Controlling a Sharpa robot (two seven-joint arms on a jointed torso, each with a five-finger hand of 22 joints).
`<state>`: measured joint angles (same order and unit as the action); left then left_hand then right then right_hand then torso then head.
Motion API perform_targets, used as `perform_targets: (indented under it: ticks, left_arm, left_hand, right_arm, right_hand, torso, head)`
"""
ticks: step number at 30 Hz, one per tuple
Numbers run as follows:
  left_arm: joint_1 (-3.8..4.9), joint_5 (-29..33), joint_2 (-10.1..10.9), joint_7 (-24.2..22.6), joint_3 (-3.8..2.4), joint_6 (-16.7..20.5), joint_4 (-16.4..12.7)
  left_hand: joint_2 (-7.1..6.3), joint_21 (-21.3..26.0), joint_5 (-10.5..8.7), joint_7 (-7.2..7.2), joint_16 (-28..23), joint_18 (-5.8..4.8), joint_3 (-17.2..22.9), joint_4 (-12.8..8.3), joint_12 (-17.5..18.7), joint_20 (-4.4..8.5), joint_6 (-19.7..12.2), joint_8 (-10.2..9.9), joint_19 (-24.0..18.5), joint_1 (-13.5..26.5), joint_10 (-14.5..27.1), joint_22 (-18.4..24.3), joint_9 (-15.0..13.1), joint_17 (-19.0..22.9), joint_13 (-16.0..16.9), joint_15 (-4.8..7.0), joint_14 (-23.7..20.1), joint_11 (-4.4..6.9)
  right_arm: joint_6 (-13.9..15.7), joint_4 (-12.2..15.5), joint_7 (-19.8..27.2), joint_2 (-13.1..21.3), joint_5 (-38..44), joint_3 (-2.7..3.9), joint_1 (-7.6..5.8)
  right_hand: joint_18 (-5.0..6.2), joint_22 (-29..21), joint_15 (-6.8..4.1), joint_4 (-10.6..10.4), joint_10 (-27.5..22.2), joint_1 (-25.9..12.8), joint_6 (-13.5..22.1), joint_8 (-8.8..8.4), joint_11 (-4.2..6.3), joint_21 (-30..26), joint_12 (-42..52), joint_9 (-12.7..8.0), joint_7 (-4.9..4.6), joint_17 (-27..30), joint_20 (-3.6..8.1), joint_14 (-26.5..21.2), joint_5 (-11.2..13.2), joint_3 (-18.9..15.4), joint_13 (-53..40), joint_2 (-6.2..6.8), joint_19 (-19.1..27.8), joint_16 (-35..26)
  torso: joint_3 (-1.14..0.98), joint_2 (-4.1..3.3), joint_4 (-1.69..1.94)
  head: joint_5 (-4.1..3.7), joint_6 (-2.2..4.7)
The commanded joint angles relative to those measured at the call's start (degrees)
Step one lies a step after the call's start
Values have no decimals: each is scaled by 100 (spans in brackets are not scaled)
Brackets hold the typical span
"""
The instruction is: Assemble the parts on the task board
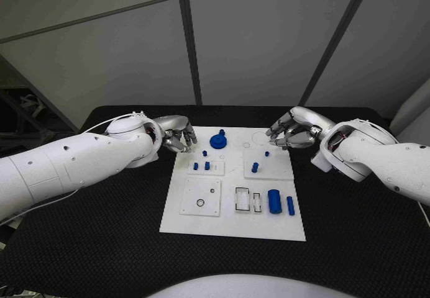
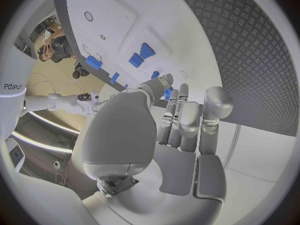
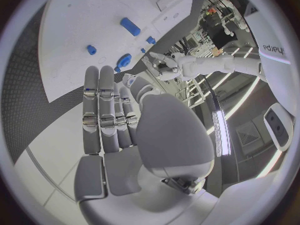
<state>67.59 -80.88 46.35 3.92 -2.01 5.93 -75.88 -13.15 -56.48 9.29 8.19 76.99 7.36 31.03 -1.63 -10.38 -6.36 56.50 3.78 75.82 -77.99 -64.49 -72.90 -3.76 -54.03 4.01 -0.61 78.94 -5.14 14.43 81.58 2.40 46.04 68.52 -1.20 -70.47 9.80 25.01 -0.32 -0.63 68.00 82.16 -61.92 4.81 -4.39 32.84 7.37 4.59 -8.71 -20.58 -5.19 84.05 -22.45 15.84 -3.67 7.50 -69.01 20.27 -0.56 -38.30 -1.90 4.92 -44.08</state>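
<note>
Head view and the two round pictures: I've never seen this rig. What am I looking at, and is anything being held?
A robot with two white arms works at a black table. The square picture looks down from its head; each round one comes from a camera behind one wrist. The left hand and right hand hang at the far corners of the white task board. Both have fingers curled in and hold nothing. On the board sit small blue parts: a round knobbed piece, short pegs, and a larger cylinder near the front.
</note>
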Motion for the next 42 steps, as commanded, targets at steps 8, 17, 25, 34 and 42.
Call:
perform_targets:
  ticks: [8, 17, 25, 34, 42]
  left_arm:
    - [8, 3073, 544, -1081, -56, 1277, -564]
    - [-55, 5280, 1025, -2000, -52, 1593, -1201]
    - [-104, 6059, 1153, -2245, -51, 1623, -1497]
    - [-120, 6479, 1187, -2353, -51, 1603, -1612]
    - [-121, 6535, 1177, -2357, -51, 1576, -1588]
  left_hand:
    - [98, 1015, -4, 66, -73, 163, -99, 40, -160, -5, 403, 230, -442, 97, -163, 523, -62, 238, 63, -6, -126, 4]
    - [234, 2314, 52, 17, -1724, 318, -205, -126, -563, 54, 567, 384, -1110, -40, -388, 1234, -43, 2746, 219, 63, -1432, 90]
    - [287, 2418, 55, -11, -1871, 315, -285, -183, -784, 79, 607, 436, -1112, -59, -439, 1308, -35, 2848, 325, 91, -1396, 140]
    - [296, 2433, 55, -13, -1889, 315, -297, -195, -822, 83, 612, 445, -1111, -65, -436, 1318, -34, 2861, 343, 95, -1392, 145]
    - [302, 2446, 57, -8, -1907, 314, -307, -209, -843, 86, 597, 443, -1108, -71, -403, 1327, -29, 2873, 355, 95, -1390, 140]
  right_arm:
    - [-319, 54, -792, -95, 2570, 0, 0]
    - [-303, -30, -1056, -253, 3161, -4, 72]
    - [-425, -115, -1088, -401, 3251, -7, 136]
    - [-555, -177, -1090, -517, 3265, -11, 186]
    - [-646, -219, -1082, -608, 3268, -12, 203]
  right_hand:
    - [-302, 3033, -21, -50, -16, -200, -78, -84, -32, 2936, -251, -19, 37, -2292, 1, 238, 337, 401, -22, 77, -494, 2722]
    - [-433, 3963, 34, -82, -185, -269, -19, -97, -81, 3765, -314, -24, -4, -3330, -66, 198, 481, 599, -19, 186, -694, 3880]
    - [-467, 4200, 59, -76, -257, -267, 35, -97, -103, 3972, -315, -30, -30, -3590, -98, 184, 505, 655, -22, 211, -751, 4180]
    - [-507, 4436, 65, -66, -247, -255, 31, -87, -104, 4171, -288, -25, -35, -3825, -111, 196, 505, 702, -28, 211, -844, 4439]
    - [-548, 4653, 63, -46, -196, -226, -1, -69, -96, 4348, -250, -15, -31, -3993, -116, 202, 502, 759, -39, 188, -940, 4624]
  torso:
    - [-4, -10, 2]
    - [4, -5, 3]
    - [8, -6, -4]
    - [7, -16, 4]
    - [5, -4, -1]
  head:
    - [-313, 90]
    - [-445, 128]
    - [-416, 118]
    - [-413, 116]
    - [-403, 71]
